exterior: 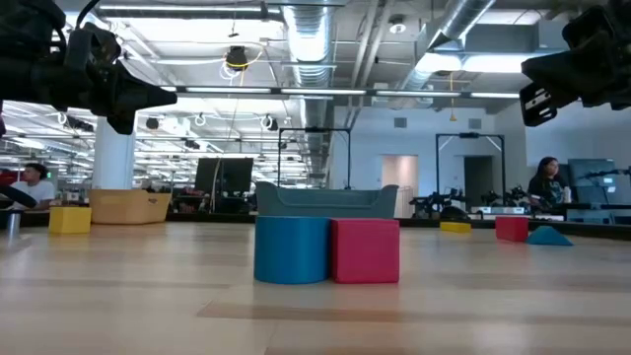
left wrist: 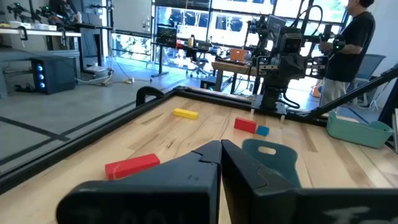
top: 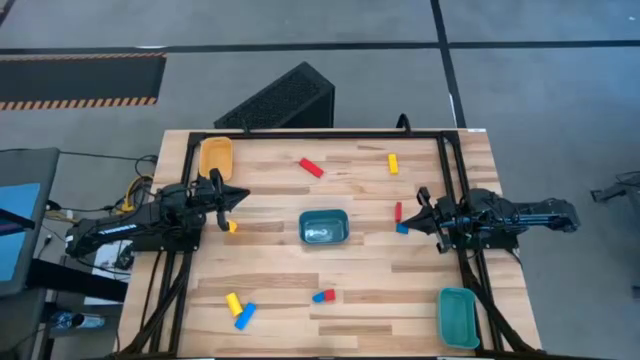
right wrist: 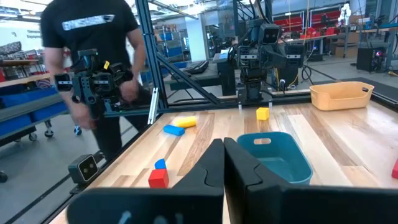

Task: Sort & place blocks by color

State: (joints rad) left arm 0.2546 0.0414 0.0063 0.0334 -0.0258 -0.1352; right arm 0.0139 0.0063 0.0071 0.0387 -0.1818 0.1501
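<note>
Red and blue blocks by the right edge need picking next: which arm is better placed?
Right. The right gripper hovers just beside the red block and blue block; the left gripper sits across the table, beyond the center teal tray.

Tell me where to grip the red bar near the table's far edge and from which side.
Grip the red bar across its two long sides at mid-length, coming straight down from above. It lies flat and diagonal with bare wood all round, so the jaws should be turned to match its slant. The left gripper looks the nearer one.

Pale wood table (top: 350,270) — smooth; blocks (top: 312,167) and tray (top: 324,227) seemingly matt plastic.
</note>
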